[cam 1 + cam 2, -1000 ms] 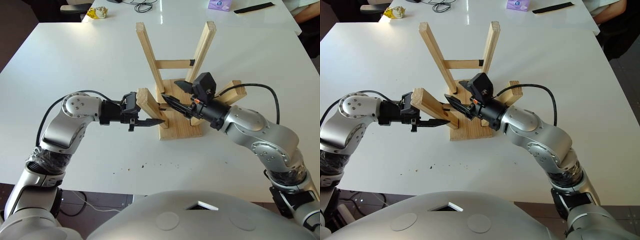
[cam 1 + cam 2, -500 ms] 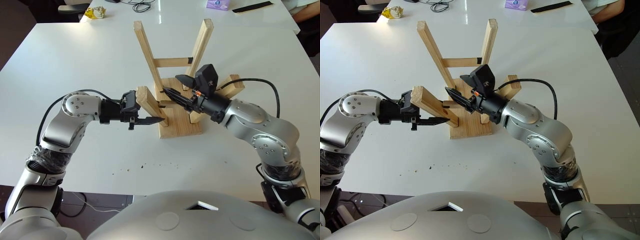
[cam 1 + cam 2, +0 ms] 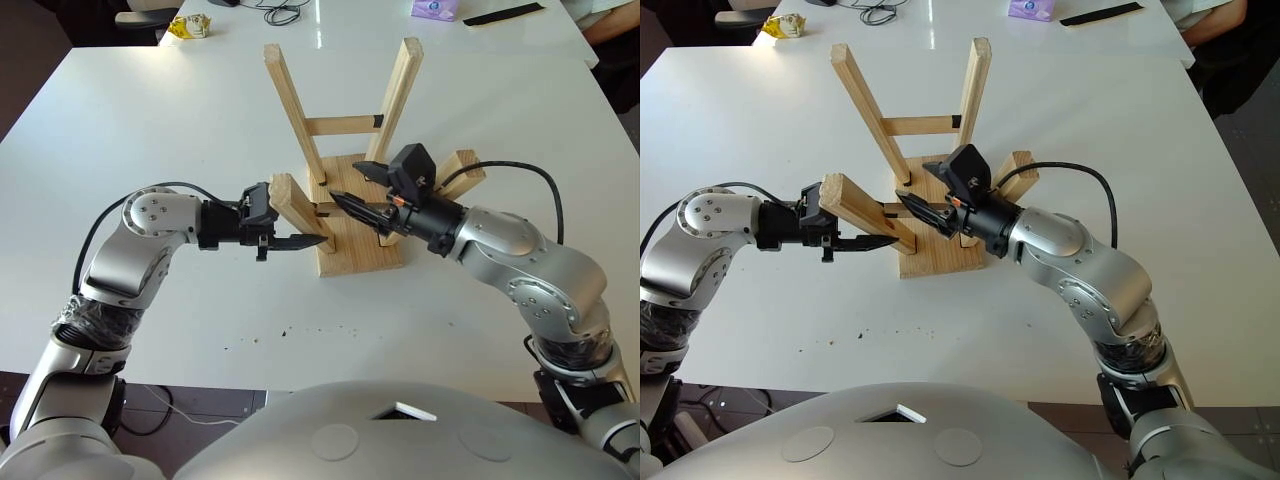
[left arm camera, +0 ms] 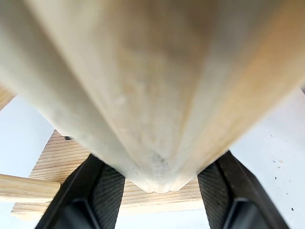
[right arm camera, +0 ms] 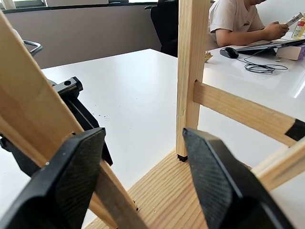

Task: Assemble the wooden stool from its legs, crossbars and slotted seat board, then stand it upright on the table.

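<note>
**Fitting the near leg into the upturned stool**

The left pincer [image 3: 315, 239] is pinching the near-left leg [image 3: 287, 195] between its pads. That leg is leaning, its long axis running from a free end raised toward the counter's [image 3: 150, 100] left edge down to the near-left corner of the seat board [image 3: 365, 257]. The stool is lying upside down at mid-counter, board flat. Its two far legs [image 3: 290, 105], joined by a crossbar [image 3: 345, 125], are pointing up and tilting toward the far edge. The right pincer [image 3: 345, 180] is hovering spread over the board, just beside the leaning leg, gripping nothing. Judged from this, the step is going well only if the left arm is pressing along the leg's own axis, not sideways, while the right is closing on the joint to steady it.
</note>
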Tool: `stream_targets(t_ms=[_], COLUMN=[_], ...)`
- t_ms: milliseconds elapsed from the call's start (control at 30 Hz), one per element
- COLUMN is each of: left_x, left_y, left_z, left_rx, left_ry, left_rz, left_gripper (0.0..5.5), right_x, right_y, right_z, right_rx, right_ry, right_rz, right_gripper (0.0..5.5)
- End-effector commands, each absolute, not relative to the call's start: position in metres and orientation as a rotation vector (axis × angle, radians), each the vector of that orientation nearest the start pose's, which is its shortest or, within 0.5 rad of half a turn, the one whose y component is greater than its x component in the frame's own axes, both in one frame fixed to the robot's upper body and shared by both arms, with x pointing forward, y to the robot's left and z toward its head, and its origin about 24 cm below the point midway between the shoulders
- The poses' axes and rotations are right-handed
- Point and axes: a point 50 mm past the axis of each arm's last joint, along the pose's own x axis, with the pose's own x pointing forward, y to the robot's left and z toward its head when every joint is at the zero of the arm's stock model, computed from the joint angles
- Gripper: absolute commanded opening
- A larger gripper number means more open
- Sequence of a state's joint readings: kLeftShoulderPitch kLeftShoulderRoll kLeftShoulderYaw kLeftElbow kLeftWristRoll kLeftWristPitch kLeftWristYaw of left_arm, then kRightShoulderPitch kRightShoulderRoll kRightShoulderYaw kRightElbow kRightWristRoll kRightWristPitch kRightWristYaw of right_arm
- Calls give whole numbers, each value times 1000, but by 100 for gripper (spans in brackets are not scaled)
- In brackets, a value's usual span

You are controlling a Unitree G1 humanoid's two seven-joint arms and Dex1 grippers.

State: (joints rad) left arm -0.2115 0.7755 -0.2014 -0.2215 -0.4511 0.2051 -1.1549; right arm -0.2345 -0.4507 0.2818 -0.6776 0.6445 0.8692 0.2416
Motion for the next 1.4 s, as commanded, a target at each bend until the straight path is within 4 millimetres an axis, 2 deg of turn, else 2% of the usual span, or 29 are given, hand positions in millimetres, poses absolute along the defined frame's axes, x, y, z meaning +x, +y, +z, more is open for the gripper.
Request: stream_targets(t_ms=[33, 200, 600, 833, 900, 1167, 1400], left_x=[238, 239, 239, 238, 238, 238, 238], left_y=[181, 183, 174, 172, 172, 173, 172], left_z=[108, 107, 109, 109, 109, 108, 108], left_rx=[382, 370, 362, 363, 365, 341, 311], left_ry=[272, 274, 262, 260, 261, 269, 280], left_rz=[-1371, -1357, -1387, -1392, -1391, -1381, -1382], left_gripper=[212, 212, 212, 212, 212, 212, 212], right_x=[211, 209, 209, 208, 210, 228, 229], right_y=[-92, -96, -98, -97, -94, -84, -79], right_z=[109, 103, 87, 84, 92, 164, 182], right_rx=[-100, -125, -196, -229, -201, -4, 30], right_ry=[387, 408, 452, 453, 421, 103, 39], right_rz=[922, 918, 915, 932, 937, 926, 944], right_gripper=[299, 299, 299, 299, 299, 299, 299])
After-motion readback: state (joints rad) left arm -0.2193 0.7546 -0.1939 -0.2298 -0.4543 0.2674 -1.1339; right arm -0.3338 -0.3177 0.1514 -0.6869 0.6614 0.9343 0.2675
